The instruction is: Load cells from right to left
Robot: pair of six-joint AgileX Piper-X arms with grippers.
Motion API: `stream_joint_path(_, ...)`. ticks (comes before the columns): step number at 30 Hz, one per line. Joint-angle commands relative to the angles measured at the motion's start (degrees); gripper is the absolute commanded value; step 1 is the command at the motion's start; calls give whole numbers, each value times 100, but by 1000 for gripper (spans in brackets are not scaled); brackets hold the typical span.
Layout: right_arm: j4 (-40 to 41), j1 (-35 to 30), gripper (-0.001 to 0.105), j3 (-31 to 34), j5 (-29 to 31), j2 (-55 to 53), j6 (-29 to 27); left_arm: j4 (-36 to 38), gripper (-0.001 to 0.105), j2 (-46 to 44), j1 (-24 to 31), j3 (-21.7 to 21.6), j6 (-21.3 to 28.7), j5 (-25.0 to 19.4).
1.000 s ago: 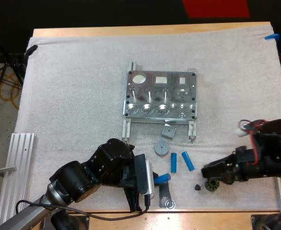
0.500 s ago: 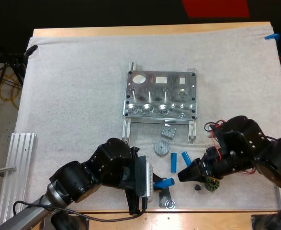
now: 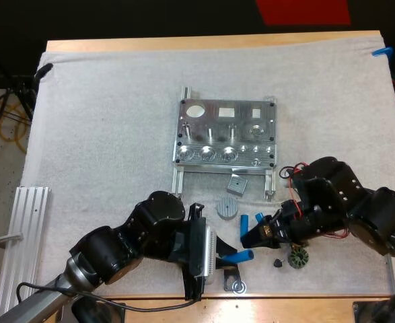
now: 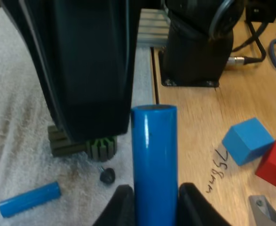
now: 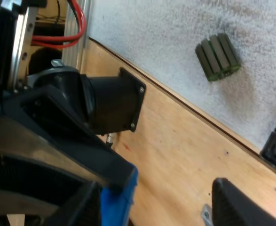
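My left gripper [image 3: 217, 258] is shut on a blue cylinder [image 3: 240, 256] near the mat's front edge; in the left wrist view the cylinder [image 4: 154, 160] stands up between the fingers [image 4: 119, 207]. My right gripper [image 3: 253, 237] sits just beyond that cylinder's free end, fingers [image 5: 237, 205] apart, with a blue piece [image 5: 117, 198] close to one of them. Two more blue cylinders [image 3: 244, 227] [image 3: 259, 217] lie beside it. The metal fixture [image 3: 227, 141] rests mid-mat. A dark ribbed part [image 3: 297, 256] and a small black part [image 3: 278, 262] lie under the right arm.
A grey disc [image 3: 228, 208] and a small grey block [image 3: 237, 184] lie in front of the fixture. A metal bracket [image 3: 233, 277] sits at the front edge, an aluminium rail [image 3: 22, 242] at the left. A blue cube [image 4: 248, 140] and a red cube [image 4: 274, 165] rest on bare wood.
My right arm has swung left from the table's right side to the loose cylinders and the left gripper's cylinder. My left gripper has edged right with its cylinder.
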Motion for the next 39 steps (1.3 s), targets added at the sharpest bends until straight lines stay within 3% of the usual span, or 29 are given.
stream_joint_path(1, -55, 8, 52, -49, -22, -16, 54, -83, 0, -35, 1, -12, -1, 91)
stream_joint_path(13, -72, 179, 52, -49, -199, -16, 245, -83, 0, 208, 1, -12, -8, -52)
stream_joint_path(20, -43, 456, 52, -49, 249, -16, 245, -83, 0, 347, 1, -12, -8, -55)
stream_joint_path(39, 145, 456, 52, -49, 188, -16, 297, -340, 0, 347, 1, -15, -8, -342)
